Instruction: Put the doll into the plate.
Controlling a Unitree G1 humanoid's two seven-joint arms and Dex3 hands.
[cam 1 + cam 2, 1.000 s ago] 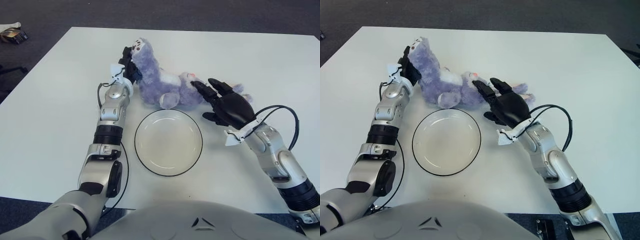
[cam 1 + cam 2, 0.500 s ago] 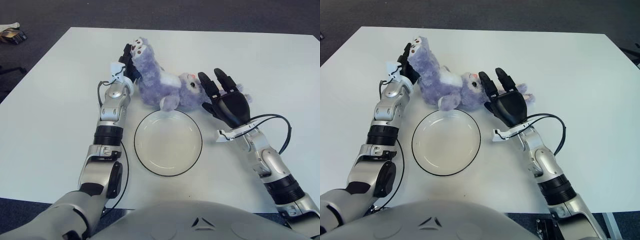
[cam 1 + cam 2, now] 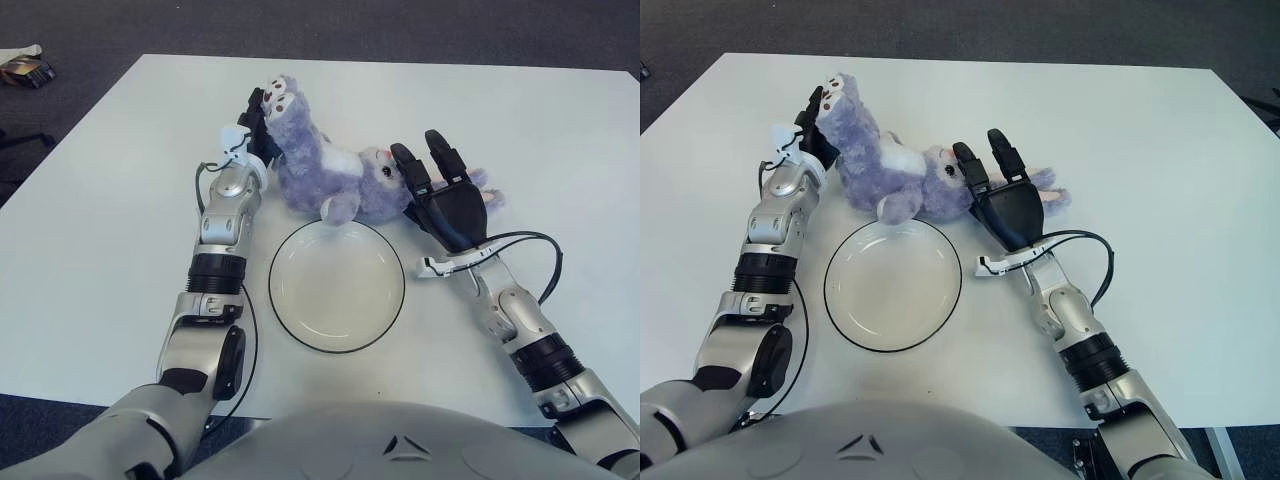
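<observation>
Bracketing the purple doll (image 3: pixel 335 175), which lies on the table just past the plate (image 3: pixel 337 285) at its 12 o'clock, you have the left hand (image 3: pixel 258 130) gripping its raised foot and the right hand (image 3: pixel 440 195) open-fingered against its head, apparently to lift both ends together.

Bare plate (image 3: pixel 337 285) just before doll (image 3: pixel 330 170), a hand either end.
</observation>
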